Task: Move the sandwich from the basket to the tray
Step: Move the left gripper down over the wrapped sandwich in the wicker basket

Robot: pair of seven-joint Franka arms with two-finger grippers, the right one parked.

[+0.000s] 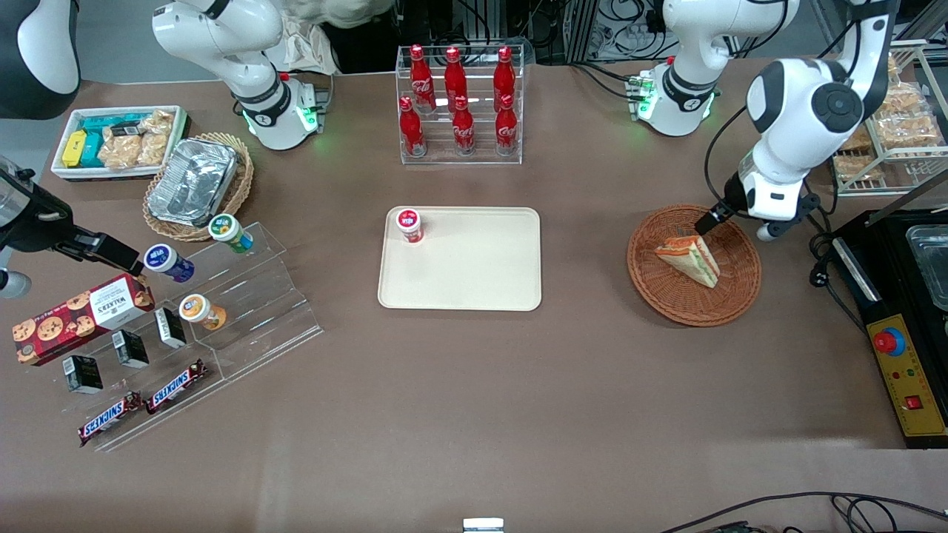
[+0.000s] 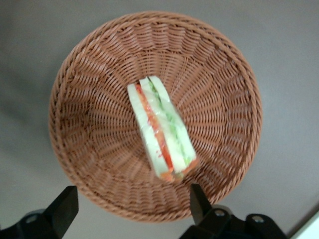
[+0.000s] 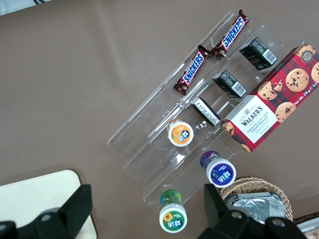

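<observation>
The sandwich (image 1: pixel 689 258), a white bread wedge with red, orange and green layers, lies in the round reddish-brown wicker basket (image 1: pixel 659 281) toward the working arm's end of the table. It also shows in the left wrist view (image 2: pixel 161 129), inside the basket (image 2: pixel 99 129). My gripper (image 1: pixel 729 224) hovers above the basket's rim farther from the front camera, fingers (image 2: pixel 64 209) spread wide and empty, with the sandwich between and ahead of them. The cream-beige tray (image 1: pixel 474 274) lies at mid-table.
A small red-lidded cup (image 1: pixel 409 224) stands on the tray's corner. A rack of red cola bottles (image 1: pixel 461 104) stands farther back. A black control box (image 1: pixel 900 348) and a wire rack of bagged snacks (image 1: pixel 892 126) sit beside the basket. A clear display stand (image 1: pixel 185 318) is at the parked arm's end.
</observation>
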